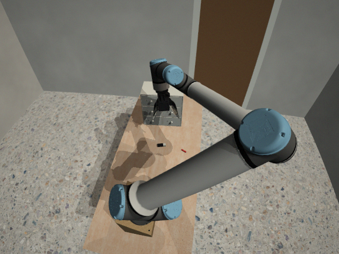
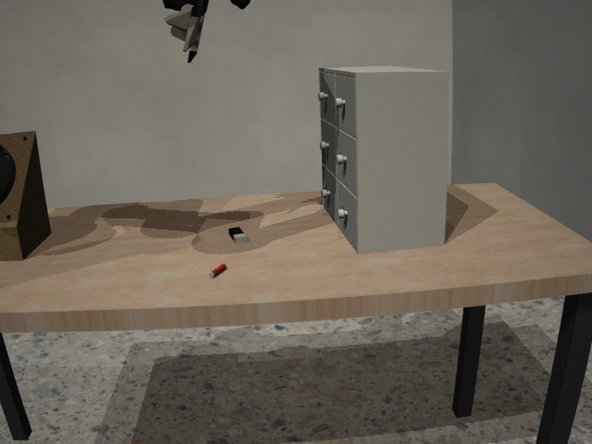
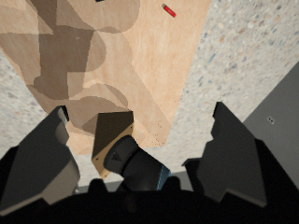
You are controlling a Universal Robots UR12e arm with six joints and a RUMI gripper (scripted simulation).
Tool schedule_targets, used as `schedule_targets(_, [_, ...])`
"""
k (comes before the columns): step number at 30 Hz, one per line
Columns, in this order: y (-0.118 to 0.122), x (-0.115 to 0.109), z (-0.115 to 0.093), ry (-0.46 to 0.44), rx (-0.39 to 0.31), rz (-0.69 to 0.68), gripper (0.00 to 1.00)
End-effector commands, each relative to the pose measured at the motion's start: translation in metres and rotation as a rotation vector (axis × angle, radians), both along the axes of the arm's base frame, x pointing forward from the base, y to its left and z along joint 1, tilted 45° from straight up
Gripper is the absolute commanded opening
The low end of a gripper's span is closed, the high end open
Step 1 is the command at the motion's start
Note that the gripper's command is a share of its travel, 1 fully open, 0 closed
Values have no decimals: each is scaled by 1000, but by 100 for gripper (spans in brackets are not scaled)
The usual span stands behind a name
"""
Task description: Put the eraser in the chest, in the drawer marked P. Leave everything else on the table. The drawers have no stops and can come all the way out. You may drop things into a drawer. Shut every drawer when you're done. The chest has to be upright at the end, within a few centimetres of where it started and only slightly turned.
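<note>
The eraser (image 1: pixel 161 144) is a small black and white block lying on the wooden table; it also shows in the exterior view (image 2: pixel 238 234). The chest (image 2: pixel 385 157) is a grey cabinet with two columns of three drawers, all shut, each with a white knob; it stands upright at the far end of the table (image 1: pixel 161 109). I cannot read any drawer mark. My gripper (image 1: pixel 165 109) hangs high above the table, open and empty, well above the eraser and apart from the chest; its fingertips show at the top of the exterior view (image 2: pixel 189 35) and in the wrist view (image 3: pixel 140 149).
A small red cylinder (image 2: pixel 217 270) lies on the table nearer the front edge, also in the top view (image 1: pixel 183 150) and the wrist view (image 3: pixel 169 10). The arm's wooden base block (image 2: pixel 18 195) stands at the table's left end.
</note>
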State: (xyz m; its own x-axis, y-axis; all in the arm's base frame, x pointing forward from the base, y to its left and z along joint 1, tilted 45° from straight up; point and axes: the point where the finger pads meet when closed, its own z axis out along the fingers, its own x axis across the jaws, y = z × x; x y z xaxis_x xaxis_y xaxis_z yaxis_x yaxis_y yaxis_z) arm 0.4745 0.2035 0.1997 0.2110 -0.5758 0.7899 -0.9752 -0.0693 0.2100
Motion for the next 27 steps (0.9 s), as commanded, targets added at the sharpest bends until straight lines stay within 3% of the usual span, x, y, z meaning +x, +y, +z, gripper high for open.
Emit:
schedule_targets(1, [14, 21, 17, -95, 110, 61, 100])
schedule_targets(8, [23, 37, 38, -169, 176, 110, 100])
schedule_targets(27, [25, 40, 42, -183, 187, 119, 100])
